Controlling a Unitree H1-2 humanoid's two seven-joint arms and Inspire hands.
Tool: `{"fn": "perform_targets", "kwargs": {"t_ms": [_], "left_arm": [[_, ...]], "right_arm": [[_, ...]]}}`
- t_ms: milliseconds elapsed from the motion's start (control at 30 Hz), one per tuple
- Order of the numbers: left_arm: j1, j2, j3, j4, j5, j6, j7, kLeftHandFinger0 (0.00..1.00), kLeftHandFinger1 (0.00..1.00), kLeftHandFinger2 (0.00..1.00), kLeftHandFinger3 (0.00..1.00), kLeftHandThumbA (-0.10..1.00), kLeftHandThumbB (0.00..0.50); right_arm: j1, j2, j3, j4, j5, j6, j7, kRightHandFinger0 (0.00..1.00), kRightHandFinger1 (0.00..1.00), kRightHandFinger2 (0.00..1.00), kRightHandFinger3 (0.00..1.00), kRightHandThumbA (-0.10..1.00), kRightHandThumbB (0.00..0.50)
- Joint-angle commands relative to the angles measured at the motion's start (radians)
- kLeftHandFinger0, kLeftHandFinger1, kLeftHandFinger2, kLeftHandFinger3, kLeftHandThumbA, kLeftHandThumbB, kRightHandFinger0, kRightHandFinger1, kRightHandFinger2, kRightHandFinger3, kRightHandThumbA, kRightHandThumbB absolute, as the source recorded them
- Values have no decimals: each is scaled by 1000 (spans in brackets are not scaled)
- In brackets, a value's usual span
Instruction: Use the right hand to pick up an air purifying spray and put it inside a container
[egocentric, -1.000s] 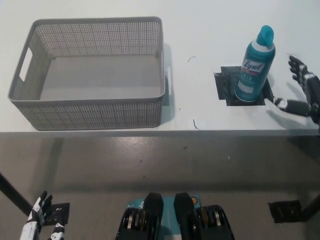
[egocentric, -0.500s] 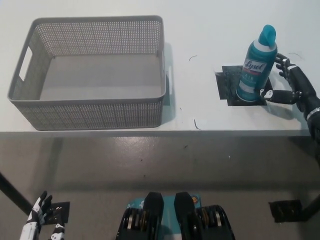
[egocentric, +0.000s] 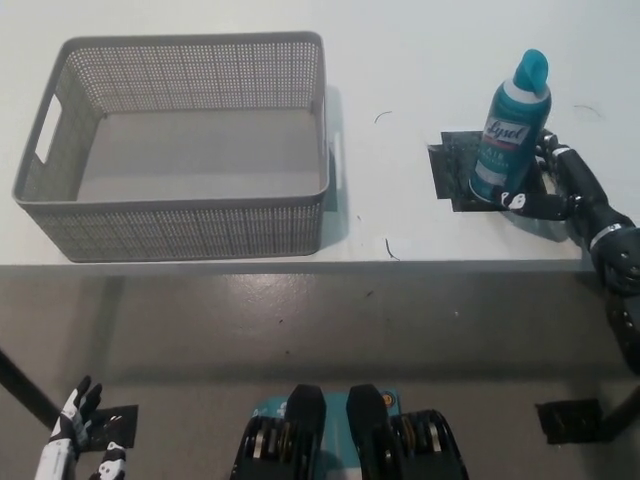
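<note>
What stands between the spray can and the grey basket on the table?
Nothing visible does. The spray can stands upright on a dark patch at the table's right, with the right hand against its right side. The stretch of white table to the basket is bare except for small marks. The basket is empty. The left hand rests low.

A robotics lab or test room: a plain white counter over a bare grey concrete floor, black tape patches marking a spot near the counter's right edge and on the floor.
</note>
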Motion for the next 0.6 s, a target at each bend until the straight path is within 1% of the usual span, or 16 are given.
{"fn": "perform_targets", "kwargs": {"t_ms": [0,33,100,133,167,200,233,333,500,533,567], "left_arm": [[6,10,14,-30,-22,-25,8,947,1000,1000,1000,427,500],[5,8,14,-29,-38,-26,3,948,1000,1000,1000,400,500],[8,8,12,-36,-43,-11,-2,972,1000,1000,1000,418,500],[7,8,12,-35,-37,-11,1,973,1000,1000,1000,418,500],[5,8,12,-34,-31,-13,5,969,1000,1000,1000,394,500],[5,8,13,-34,-29,-14,6,968,1000,1000,1000,393,500],[4,10,11,-36,-25,-7,5,975,1000,1000,1000,339,497],[0,11,11,-31,-37,-8,1,980,1000,1000,1000,259,500],[-4,5,0,-27,-34,-2,-3,957,1000,1000,1000,171,500],[-6,6,-1,-25,-39,-3,-6,953,1000,1000,1000,143,500],[-5,5,-5,-22,-42,-6,-8,950,1000,1000,1000,119,500]], "right_arm": [[-83,24,0,33,3,-46,-13,1000,1000,1000,1000,791,500],[-87,28,7,23,-7,-41,-22,1000,1000,1000,1000,796,500],[-108,36,5,53,-3,-51,-20,1000,1000,1000,1000,783,500],[-114,44,1,50,4,-48,-15,1000,1000,1000,1000,753,500],[-122,51,-10,55,23,-51,2,1000,1000,1000,1000,715,500],[-124,52,-13,56,27,-53,7,1000,1000,1000,1000,713,500],[-136,60,-18,68,34,-54,11,1000,1000,1000,1000,715,500],[-165,78,-14,81,26,-47,-7,1000,1000,1000,1000,730,500],[-188,90,-5,84,9,-39,-31,1000,1000,1000,1000,753,500],[-192,93,-8,92,13,-46,-33,1000,1000,1000,1000,734,500],[-196,99,-16,95,21,-51,-38,1000,1000,1000,1000,692,500]]}}
